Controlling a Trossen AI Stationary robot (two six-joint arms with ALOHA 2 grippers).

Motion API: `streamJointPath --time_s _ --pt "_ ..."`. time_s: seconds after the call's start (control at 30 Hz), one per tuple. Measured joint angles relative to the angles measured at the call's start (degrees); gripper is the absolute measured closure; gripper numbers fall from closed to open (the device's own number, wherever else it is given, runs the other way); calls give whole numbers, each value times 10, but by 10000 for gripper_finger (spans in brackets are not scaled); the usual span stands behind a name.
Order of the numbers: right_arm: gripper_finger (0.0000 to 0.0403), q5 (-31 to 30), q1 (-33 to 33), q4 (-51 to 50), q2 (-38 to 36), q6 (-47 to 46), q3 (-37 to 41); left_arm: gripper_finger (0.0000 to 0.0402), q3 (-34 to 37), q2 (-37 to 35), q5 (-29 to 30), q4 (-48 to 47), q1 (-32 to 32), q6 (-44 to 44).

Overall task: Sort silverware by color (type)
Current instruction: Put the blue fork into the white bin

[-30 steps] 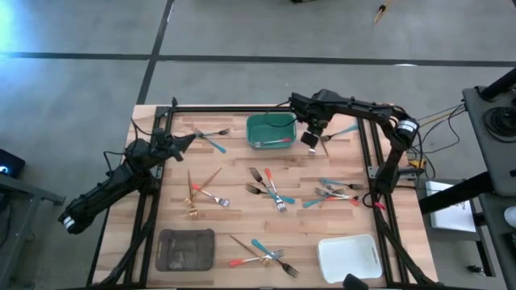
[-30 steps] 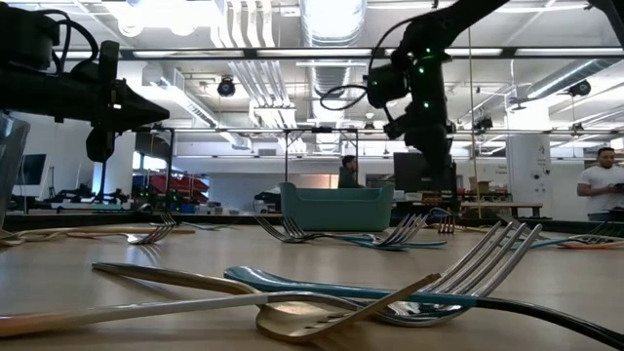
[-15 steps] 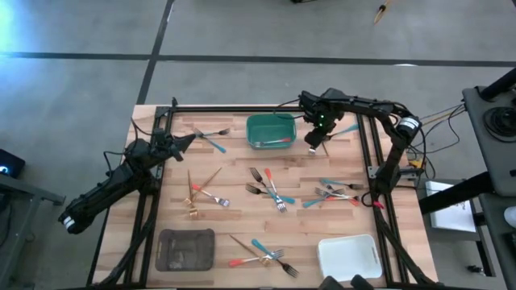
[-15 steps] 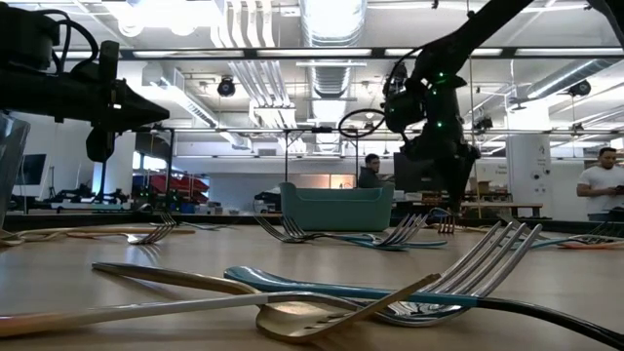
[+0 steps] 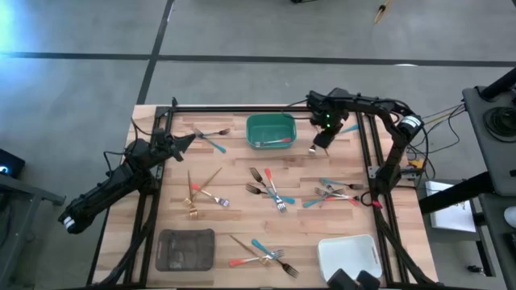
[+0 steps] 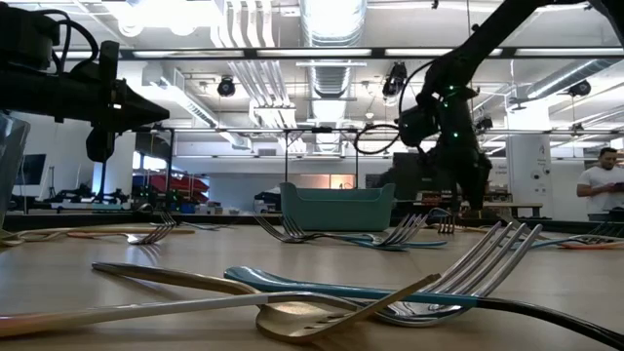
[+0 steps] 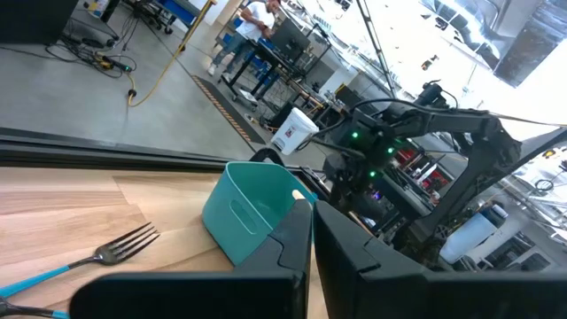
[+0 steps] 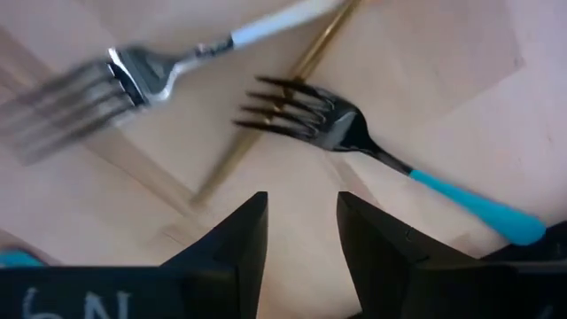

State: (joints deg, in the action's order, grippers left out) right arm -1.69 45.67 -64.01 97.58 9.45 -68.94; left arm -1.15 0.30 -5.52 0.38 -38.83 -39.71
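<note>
Slim forks lie scattered flat on the wooden table: a middle cluster [image 5: 270, 189], a right cluster [image 5: 334, 193], a near cluster [image 5: 262, 254], gold ones [image 5: 197, 192] and a teal-handled one [image 5: 210, 138]. My right gripper [image 5: 318, 147] [image 8: 301, 221] is open and hovers right of the green tray [image 5: 270, 119], just above a teal-handled fork [image 8: 354, 137] that lies across a gold utensil [image 8: 283, 97]. It touches nothing. A red-orange-handled fork [image 5: 278, 142] lies in the green tray. My left gripper [image 5: 189, 138] [image 7: 313, 221] is shut and waits at the far left.
A grey tray [image 5: 185, 248] sits at the near left and a white tray [image 5: 348, 256] at the near right. A dark frame [image 5: 242, 109] runs around the table's edges. A person [image 6: 600, 190] stands far behind the table. Bare wood lies between the clusters.
My right gripper has moved from the green tray's right edge toward the table's right and gone down toward the teal-handled fork there. The forks and trays have stayed where they were.
</note>
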Motion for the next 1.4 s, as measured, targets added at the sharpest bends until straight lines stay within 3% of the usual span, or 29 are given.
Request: streamJointPath --time_s 0.23,0.4,0.73,0.87,1.17,1.4 --pt "293 -103 3 3 0 155 8 401 0 0 0 0 0 0" --pt "303 -100 13 30 0 213 27 401 0 0 0 0 0 0" --pt "296 -101 31 113 0 232 78 401 0 0 0 0 0 0" --pt "299 -102 31 116 0 233 71 401 0 0 0 0 0 0" --pt "305 -99 44 125 14 350 73 401 0 0 0 0 0 0" --pt "305 -108 50 122 48 352 69 401 0 0 0 0 0 0"
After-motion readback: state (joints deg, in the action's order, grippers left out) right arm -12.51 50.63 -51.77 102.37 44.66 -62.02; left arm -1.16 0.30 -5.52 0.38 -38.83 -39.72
